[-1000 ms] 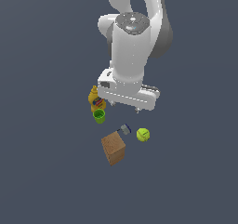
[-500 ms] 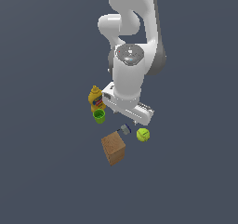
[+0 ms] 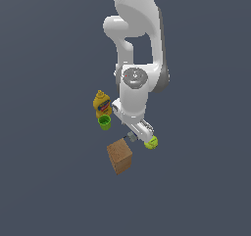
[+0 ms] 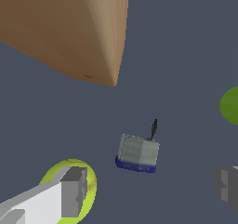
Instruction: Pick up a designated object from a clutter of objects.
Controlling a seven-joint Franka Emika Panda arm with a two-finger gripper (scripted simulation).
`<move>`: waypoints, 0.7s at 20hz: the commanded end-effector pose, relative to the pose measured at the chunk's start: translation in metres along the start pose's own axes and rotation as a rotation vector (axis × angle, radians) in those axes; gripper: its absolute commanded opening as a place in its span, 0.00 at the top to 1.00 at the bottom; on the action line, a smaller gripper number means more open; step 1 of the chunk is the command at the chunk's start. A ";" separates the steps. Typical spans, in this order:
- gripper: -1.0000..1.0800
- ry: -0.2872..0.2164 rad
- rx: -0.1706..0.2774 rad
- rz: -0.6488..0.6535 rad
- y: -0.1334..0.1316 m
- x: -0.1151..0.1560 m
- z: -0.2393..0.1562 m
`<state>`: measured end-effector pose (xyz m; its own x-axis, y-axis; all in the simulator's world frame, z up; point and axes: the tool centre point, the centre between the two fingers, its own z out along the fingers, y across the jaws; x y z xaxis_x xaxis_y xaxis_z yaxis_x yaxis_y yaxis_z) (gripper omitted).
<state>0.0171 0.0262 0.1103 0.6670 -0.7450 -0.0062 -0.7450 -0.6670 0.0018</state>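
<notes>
- Grey-white piece with a dark blue end (image 4: 137, 154) is lying on the tabletop between the wooden block (image 4: 69, 28) and the tennis ball (image 4: 74, 183), not yet grasped
- Gripper (image 4: 151, 188) is hanging spread, straddling it; closing and lifting are remaining

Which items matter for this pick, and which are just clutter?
Job:
- grey-white piece with blue end, between the open fingers
- gripper

Just lying about:
- tennis ball, behind one finger
- wood block
- green cup
- mustard bottle
</notes>
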 end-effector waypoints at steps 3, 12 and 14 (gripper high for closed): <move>0.04 0.002 0.002 0.099 0.003 -0.002 0.022; 0.04 0.006 0.002 0.205 0.008 -0.004 0.045; 0.04 0.006 0.002 0.214 0.008 -0.004 0.047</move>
<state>0.0081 0.0243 0.0649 0.5016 -0.8651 -0.0008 -0.8651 -0.5016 0.0008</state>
